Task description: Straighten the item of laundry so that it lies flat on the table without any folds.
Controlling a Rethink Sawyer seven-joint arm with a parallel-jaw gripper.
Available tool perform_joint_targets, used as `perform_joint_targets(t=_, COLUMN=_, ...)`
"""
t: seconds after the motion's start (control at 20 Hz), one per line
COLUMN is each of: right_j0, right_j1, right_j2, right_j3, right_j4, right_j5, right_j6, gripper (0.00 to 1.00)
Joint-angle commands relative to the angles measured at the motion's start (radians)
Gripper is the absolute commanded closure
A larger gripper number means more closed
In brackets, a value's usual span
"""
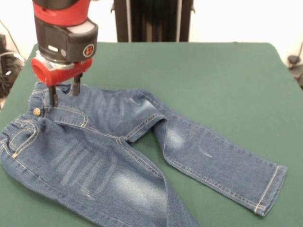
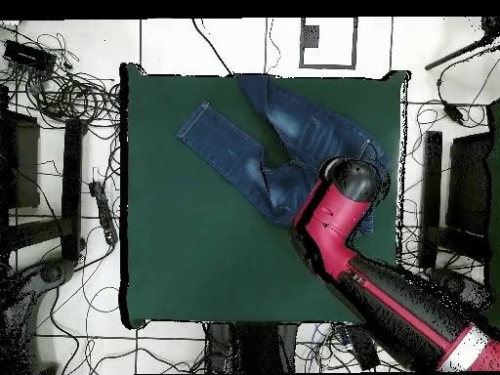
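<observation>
The item of laundry (image 1: 118,156), a small pair of blue jeans, lies on the green table (image 1: 213,71) at the left, front side up. Its waistband with a brass button (image 1: 36,111) is at the left. One leg runs right to a hemmed cuff (image 1: 270,187); the other runs off the bottom edge. A fold shows at the crotch. My gripper (image 1: 65,93) stands open at the waistband's far corner, with both fingertips just above the denim. In the overhead view the jeans (image 2: 264,146) lie at the table's (image 2: 195,254) top right, and the red arm (image 2: 347,195) hides the waist and the gripper.
The jeans' near leg hangs over the table edge (image 2: 256,86) in the overhead view. Cables (image 2: 68,93) and black stands (image 2: 70,186) crowd the floor around the table. The robot's pedestal (image 1: 151,21) stands behind the table's far edge.
</observation>
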Motion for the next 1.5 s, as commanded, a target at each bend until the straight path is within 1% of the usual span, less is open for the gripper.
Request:
perform_joint_targets(t=0.05, right_j0=0.062, right_j1=0.074, right_j2=-0.126, right_j3=0.027, right_j4=-0.005, right_j5=0.103, right_j6=-0.096, gripper=0.00)
perform_joint_targets(t=0.25, right_j0=0.070, right_j1=0.090, right_j2=-0.149, right_j3=0.006, right_j4=-0.016, right_j5=0.107, right_j6=-0.120, gripper=0.00)
perform_joint_targets(t=0.5, right_j0=0.056, right_j1=0.068, right_j2=-0.130, right_j3=-0.003, right_j4=0.053, right_j5=0.088, right_j6=-0.225, gripper=0.00)
perform_joint_targets(t=0.7, right_j0=0.050, right_j1=0.081, right_j2=-0.131, right_j3=-0.036, right_j4=0.063, right_j5=0.065, right_j6=-0.300, gripper=0.00)
perform_joint_targets(t=0.9, right_j0=0.055, right_j1=0.110, right_j2=-0.168, right_j3=-0.045, right_j4=-0.006, right_j5=0.086, right_j6=-0.284, gripper=0.00)
perform_joint_targets(t=1.1, right_j0=0.057, right_j1=0.137, right_j2=-0.196, right_j3=-0.058, right_j4=-0.052, right_j5=0.103, right_j6=-0.277, gripper=0.00)
perform_joint_targets(t=1.35, right_j0=0.072, right_j1=0.215, right_j2=-0.244, right_j3=-0.127, right_j4=-0.139, right_j5=0.130, right_j6=-0.271, gripper=0.00)
perform_joint_targets(t=1.5, right_j0=0.079, right_j1=0.253, right_j2=-0.260, right_j3=-0.166, right_j4=-0.169, right_j5=0.142, right_j6=-0.281, gripper=0.00)
